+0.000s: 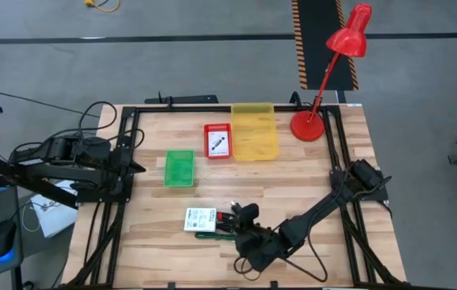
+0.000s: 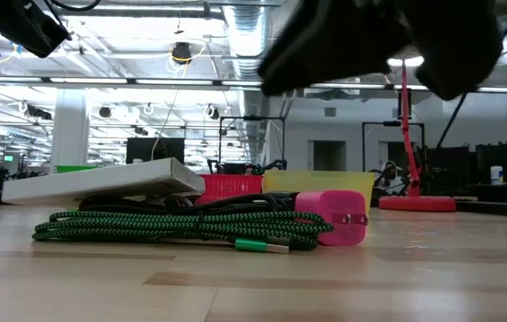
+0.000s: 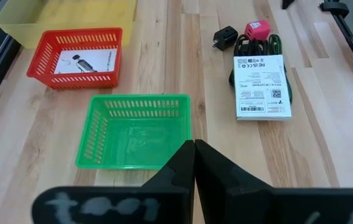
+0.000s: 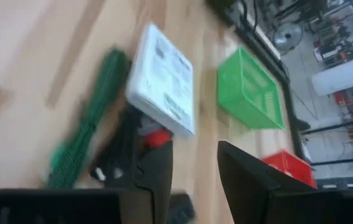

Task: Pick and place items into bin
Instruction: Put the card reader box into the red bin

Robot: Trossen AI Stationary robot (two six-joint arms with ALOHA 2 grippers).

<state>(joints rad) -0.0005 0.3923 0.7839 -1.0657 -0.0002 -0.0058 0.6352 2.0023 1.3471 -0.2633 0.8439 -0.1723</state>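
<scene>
Near the table's front edge lies a pile of items. It holds a white printed box (image 1: 200, 219), which rests on a coiled green-and-black cable (image 2: 173, 225), a pink charger plug (image 2: 333, 215) and a small black adapter (image 3: 226, 38). My right gripper (image 4: 192, 149) hangs open just above the pile's right end and touches nothing. Something red shows beside one finger. My left gripper (image 3: 195, 149) waits shut at the table's left edge, beside the green basket (image 3: 136, 130).
A red basket (image 1: 218, 141) holding a white card and a yellow bin (image 1: 254, 130) stand at the table's far middle. The green basket (image 1: 179, 167) sits left of centre. A red desk lamp (image 1: 325, 80) stands at the far right corner. Bare wood lies between the baskets and the pile.
</scene>
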